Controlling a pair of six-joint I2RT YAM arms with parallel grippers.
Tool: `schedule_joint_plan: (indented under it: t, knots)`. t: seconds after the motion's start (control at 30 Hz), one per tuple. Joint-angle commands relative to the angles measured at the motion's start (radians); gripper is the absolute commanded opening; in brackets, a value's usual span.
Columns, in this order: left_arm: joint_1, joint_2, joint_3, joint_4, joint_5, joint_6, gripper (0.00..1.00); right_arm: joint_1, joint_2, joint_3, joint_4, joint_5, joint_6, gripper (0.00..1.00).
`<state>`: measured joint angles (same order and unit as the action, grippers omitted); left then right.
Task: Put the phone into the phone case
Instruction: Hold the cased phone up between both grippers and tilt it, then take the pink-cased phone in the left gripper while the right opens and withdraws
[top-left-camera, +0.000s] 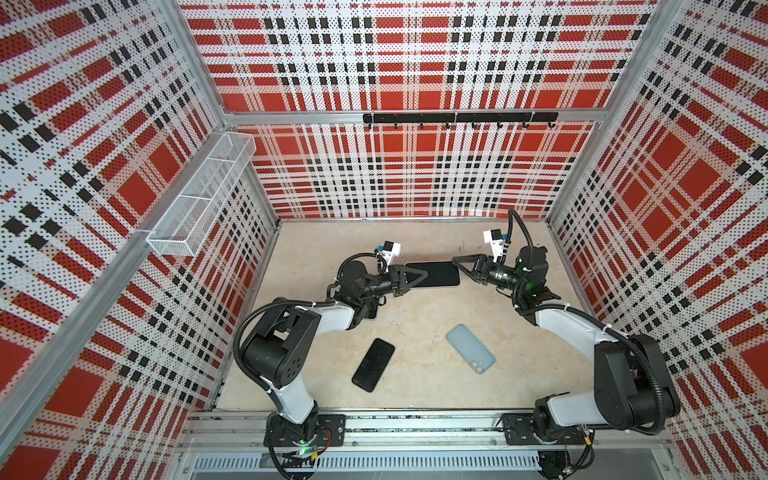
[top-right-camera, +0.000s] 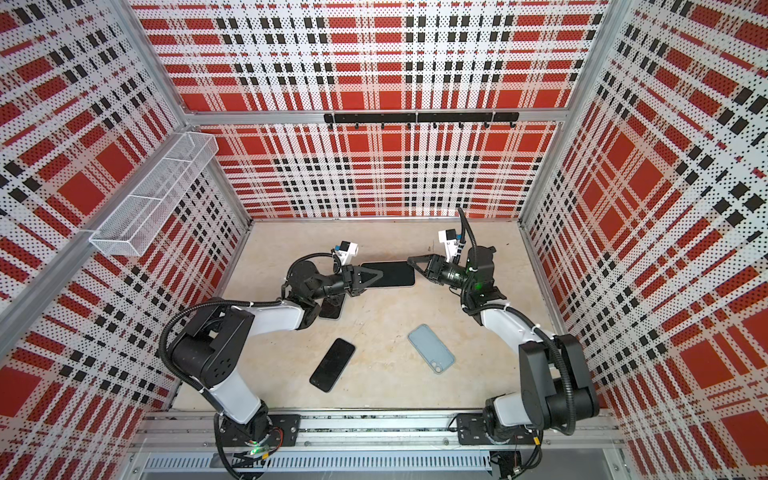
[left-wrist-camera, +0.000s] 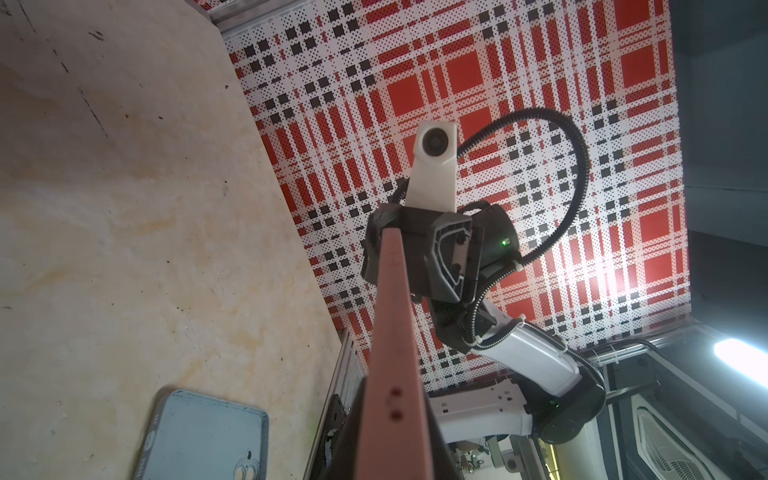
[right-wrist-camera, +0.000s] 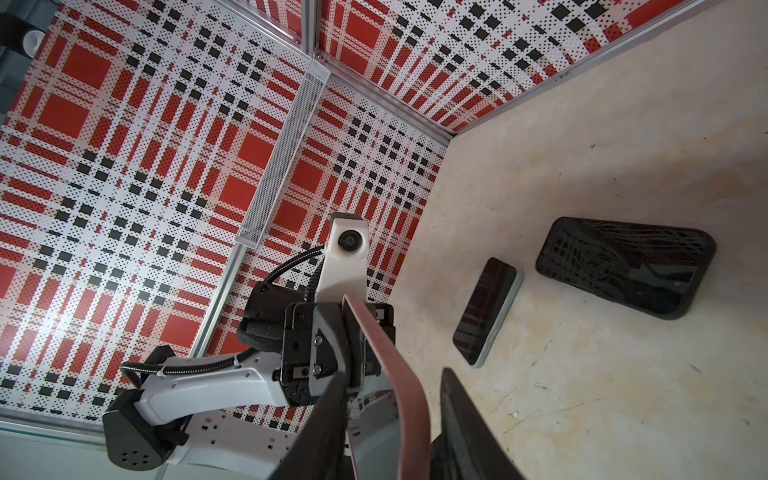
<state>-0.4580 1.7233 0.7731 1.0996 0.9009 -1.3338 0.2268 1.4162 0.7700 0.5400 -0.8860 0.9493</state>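
Pink-edged phone (top-left-camera: 440, 272) held off the table (top-left-camera: 415, 324) at 12 o'clock — left gripper (top-left-camera: 422, 275) clamped on its 9 o'clock end, right gripper (top-left-camera: 459, 266) jaws part-open, straddling the 3 o'clock end.

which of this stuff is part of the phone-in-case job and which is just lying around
Job: pink-rimmed phone (rim likely its case); left gripper clamped on it; right gripper open at its far end.
Lying about: black phone, blue case, blue-rimmed phone, basket, hook rail.
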Motion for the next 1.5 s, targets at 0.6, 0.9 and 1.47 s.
schedule_joint_plan:
  t: [0.6,0.9,1.47]
  knots:
    - [-0.003,-0.048,0.045,-0.057,-0.037,0.060,0.20,0.052,-0.046,-0.062,0.033,0.011,-0.017,0.10]
    - [-0.013,-0.156,0.045,-0.279,-0.080,0.233,0.55,0.037,-0.114,-0.002,-0.109,0.102,-0.071,0.00]
    - [0.034,-0.434,0.317,-1.301,-0.274,0.969,0.91,0.022,-0.117,0.267,-0.707,-0.069,-0.431,0.00]
